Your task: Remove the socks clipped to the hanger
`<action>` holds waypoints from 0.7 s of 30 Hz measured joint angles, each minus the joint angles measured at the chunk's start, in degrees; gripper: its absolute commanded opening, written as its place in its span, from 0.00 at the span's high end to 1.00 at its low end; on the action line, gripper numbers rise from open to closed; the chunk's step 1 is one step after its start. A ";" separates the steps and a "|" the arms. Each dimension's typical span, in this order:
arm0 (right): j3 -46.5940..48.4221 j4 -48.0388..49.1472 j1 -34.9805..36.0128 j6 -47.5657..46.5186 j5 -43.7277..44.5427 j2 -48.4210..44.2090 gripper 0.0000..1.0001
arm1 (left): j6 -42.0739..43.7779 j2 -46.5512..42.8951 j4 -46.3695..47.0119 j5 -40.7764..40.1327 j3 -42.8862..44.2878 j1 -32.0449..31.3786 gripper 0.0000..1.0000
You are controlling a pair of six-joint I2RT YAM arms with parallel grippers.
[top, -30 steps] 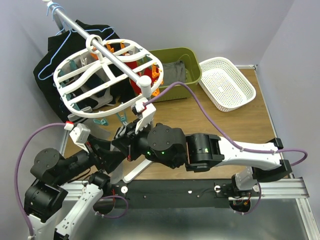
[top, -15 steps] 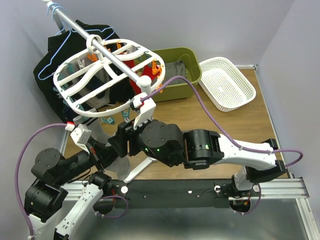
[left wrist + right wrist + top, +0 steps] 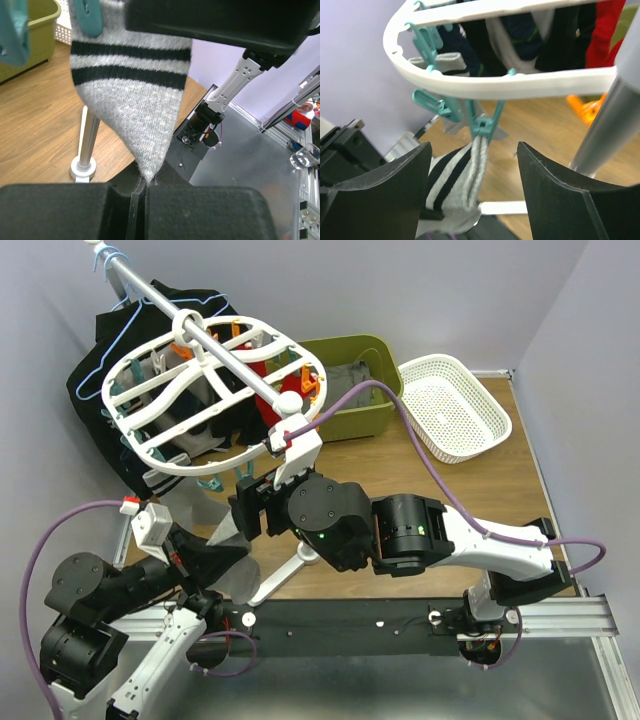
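Olive-green bin (image 3: 345, 341) on wooden counter (image 3: 450, 485), grey cloth (image 3: 350, 380) inside, white perforated basket (image 3: 497, 405) just beside it, large black garment (image 3: 88, 400) and light-blue wire coat hanger (image 3: 100, 353) on silver rail (image 3: 140, 285), far left.

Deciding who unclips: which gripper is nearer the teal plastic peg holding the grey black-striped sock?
Right. The right gripper, open, straddles the grey black-striped sock just under the teal plastic peg; the left gripper pinches its middle, farther down.

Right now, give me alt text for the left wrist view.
The left fingers pinch the middle of a grey sock with black stripes, which hangs from a teal peg. Behind lie a wooden table, a green bin and a metal pole's foot.
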 measured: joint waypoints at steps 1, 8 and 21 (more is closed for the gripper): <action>0.00 0.46 0.00 -0.81 0.39 0.04 0.23 | 0.09 0.00 -0.02 0.22 0.20 -0.02 1.00; -1.16 6.88 0.00 -7.43 2.01 0.09 0.26 | 0.31 -0.26 0.02 1.29 1.73 -0.02 1.00; -0.52 12.90 -0.09 -11.82 1.31 3.13 0.30 | 0.28 -0.81 0.17 2.97 2.08 -0.02 1.00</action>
